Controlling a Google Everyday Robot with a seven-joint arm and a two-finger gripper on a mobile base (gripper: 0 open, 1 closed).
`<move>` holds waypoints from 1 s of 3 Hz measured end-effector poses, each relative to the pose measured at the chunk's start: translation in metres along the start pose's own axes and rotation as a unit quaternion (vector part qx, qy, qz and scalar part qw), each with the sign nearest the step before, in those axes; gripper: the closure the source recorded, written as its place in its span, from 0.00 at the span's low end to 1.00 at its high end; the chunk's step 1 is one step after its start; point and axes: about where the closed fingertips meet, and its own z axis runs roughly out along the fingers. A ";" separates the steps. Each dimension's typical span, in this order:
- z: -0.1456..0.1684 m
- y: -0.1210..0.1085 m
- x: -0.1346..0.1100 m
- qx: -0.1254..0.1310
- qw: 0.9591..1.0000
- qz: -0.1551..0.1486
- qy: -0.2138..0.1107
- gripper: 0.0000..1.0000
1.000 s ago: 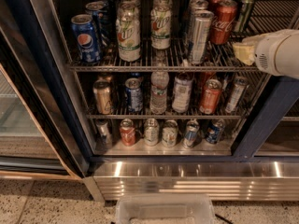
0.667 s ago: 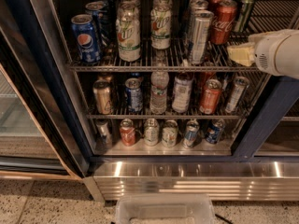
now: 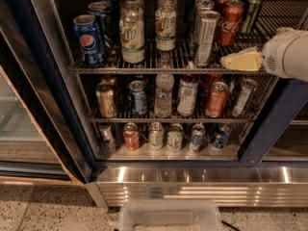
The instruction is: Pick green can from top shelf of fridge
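At the right end of the top shelf [image 3: 286,14] of the fridge [image 3: 192,186], close to its front rail, the gripper [image 3: 234,61] hangs in the air, pale yellow and pointing to the left, on a white arm [image 3: 288,52] that comes in from the right side. Whether the gripper is open or closed I cannot tell; it holds nothing that I can see. The green can [image 3: 252,11] stands upright, its long axis vertical, toward the back right part of the same shelf, just beside the red Coca-Cola can [image 3: 230,22] on that can's right. From the gripper, the green can lies deeper into the shelf and a little to the right, not in front of the tip. In my judgement, the gripper now points across the shelf and not at the can, so the coming move must turn it inward and carry it toward the back, passing right of the Coca-Cola can without pushing it.
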 end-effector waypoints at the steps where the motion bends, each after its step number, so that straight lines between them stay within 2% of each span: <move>1: 0.000 0.000 0.000 0.000 1.000 0.000 0.000 0.13; 3: 0.000 0.000 0.000 0.000 1.000 0.000 0.000 0.60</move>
